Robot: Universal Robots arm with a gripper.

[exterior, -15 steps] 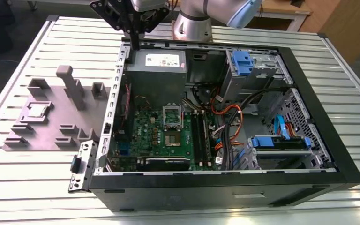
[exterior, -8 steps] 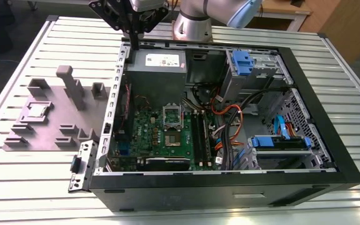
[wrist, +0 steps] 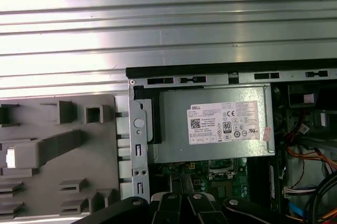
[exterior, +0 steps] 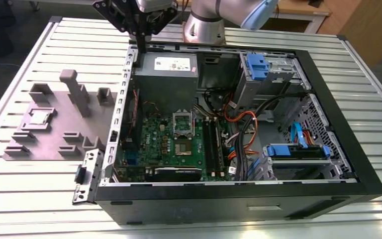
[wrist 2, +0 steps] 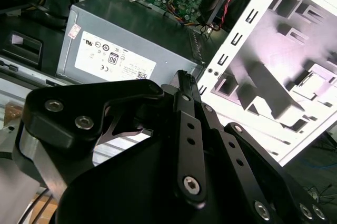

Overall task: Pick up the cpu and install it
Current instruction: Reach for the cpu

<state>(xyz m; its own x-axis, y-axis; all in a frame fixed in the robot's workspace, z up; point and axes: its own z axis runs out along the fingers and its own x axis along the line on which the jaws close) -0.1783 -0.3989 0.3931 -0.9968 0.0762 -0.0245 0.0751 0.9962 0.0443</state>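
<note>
The cpu (exterior: 40,117) is a small silvery square lying in a recess of the grey tray (exterior: 25,149), on the exterior view's left, outside the computer case. In the first wrist view the cpu (wrist: 9,158) shows as a bright square at the picture's edge. My gripper (exterior: 140,42) hangs above the case's back corner beside the power supply (exterior: 166,74), well away from the cpu. Its black fingers (wrist 2: 182,79) are shut together with nothing between them. The green motherboard (exterior: 177,144) lies inside the case with its silver socket frame (exterior: 183,121) near the middle.
The open black case (exterior: 244,199) takes up most of the slatted metal table (exterior: 377,99). Orange and black cables (exterior: 240,124) and blue drive brackets (exterior: 297,149) fill the case's right half. Tall raised blocks (exterior: 78,94) stand on the tray next to the cpu.
</note>
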